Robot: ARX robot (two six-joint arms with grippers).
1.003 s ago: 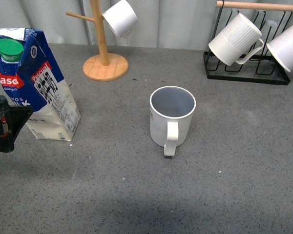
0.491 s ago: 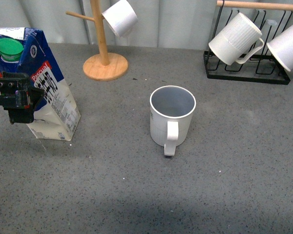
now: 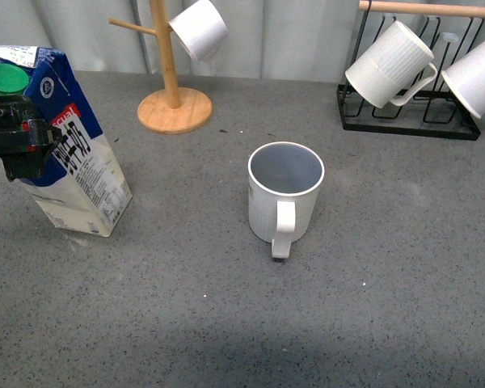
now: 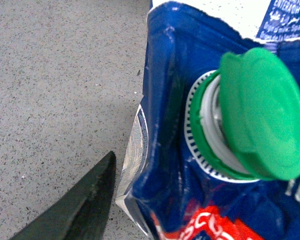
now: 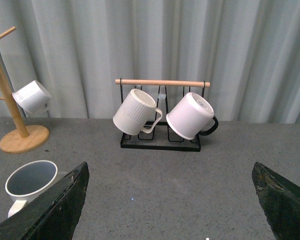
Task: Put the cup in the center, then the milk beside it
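The cup, cream-white with a grey-blue inside, stands upright in the middle of the grey table, its handle toward me; it also shows in the right wrist view. The milk, a blue-and-white carton with a green cap, is at the far left, standing on the table. My left gripper is closing on the milk near its top. In the left wrist view the milk fills the frame beside one dark finger. My right gripper is open, empty, and out of the front view.
A wooden mug tree with a white mug stands at the back left. A black wire rack with a wooden bar holds two white mugs at the back right. Curtains hang behind.
My left gripper has shifted a little near the milk's top and is closing on it. The milk has turned slightly, its base still on the table. The cup has not moved.
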